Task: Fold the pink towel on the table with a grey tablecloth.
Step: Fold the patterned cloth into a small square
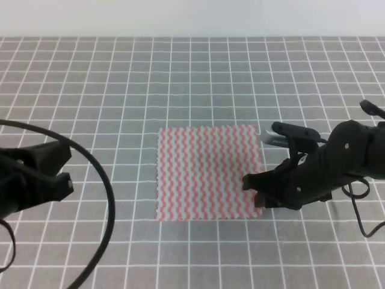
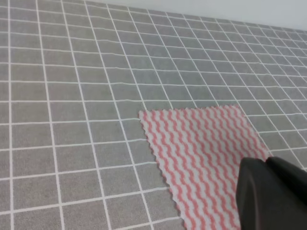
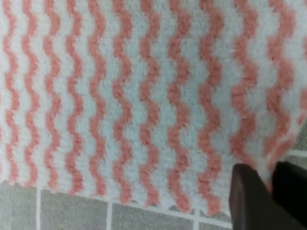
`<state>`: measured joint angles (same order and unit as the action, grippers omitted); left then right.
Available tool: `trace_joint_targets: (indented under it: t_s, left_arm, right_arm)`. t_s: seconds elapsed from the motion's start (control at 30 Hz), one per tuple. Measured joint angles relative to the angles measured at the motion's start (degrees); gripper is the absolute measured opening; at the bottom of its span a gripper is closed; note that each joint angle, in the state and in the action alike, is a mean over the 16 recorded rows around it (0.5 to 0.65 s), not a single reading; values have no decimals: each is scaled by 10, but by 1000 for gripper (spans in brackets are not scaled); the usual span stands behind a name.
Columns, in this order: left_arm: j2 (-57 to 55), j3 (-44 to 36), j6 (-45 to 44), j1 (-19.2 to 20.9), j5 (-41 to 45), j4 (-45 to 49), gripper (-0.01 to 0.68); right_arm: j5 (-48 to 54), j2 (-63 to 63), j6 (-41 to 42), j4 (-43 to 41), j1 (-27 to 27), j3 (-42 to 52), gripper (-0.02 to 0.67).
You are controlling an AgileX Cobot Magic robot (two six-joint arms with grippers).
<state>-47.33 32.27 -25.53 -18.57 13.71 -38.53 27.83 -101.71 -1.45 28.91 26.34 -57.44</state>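
Note:
The pink towel (image 1: 209,173) lies flat and spread out on the table with a grey tablecloth (image 1: 192,78). It also shows in the left wrist view (image 2: 206,148) and fills the right wrist view (image 3: 134,96). My right gripper (image 1: 257,197) is at the towel's front right corner. In the right wrist view its gripper (image 3: 269,191) has its dark fingers (image 3: 249,201) closed on that corner's edge, slightly lifted. My left gripper (image 1: 60,180) hovers to the left of the towel, apart from it. In the left wrist view its gripper (image 2: 266,191) shows as two dark fingers pressed together, holding nothing.
The grey grid cloth (image 2: 72,96) stretches all around the towel. A black cable (image 1: 102,180) loops from the left arm over the front left of the table. A pale wall (image 1: 192,15) lies beyond the far edge.

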Motion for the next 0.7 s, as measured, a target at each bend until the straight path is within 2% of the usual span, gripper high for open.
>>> trace_joint_targets:
  t_s: [0.37,0.57,0.7]
  left_arm:
    - [-25,0,-20,-2,10,0,-2]
    - [-64,4,-68,-3,26,-1,5]
    - [-98,16,-107,-5,48,-1,43]
  right_arm:
    - [16,1,1,-11,0,-17,-8]
    - [30,0,1,-19,0,-37,-15]
    - [39,0,1,-23,0,-52,-15]
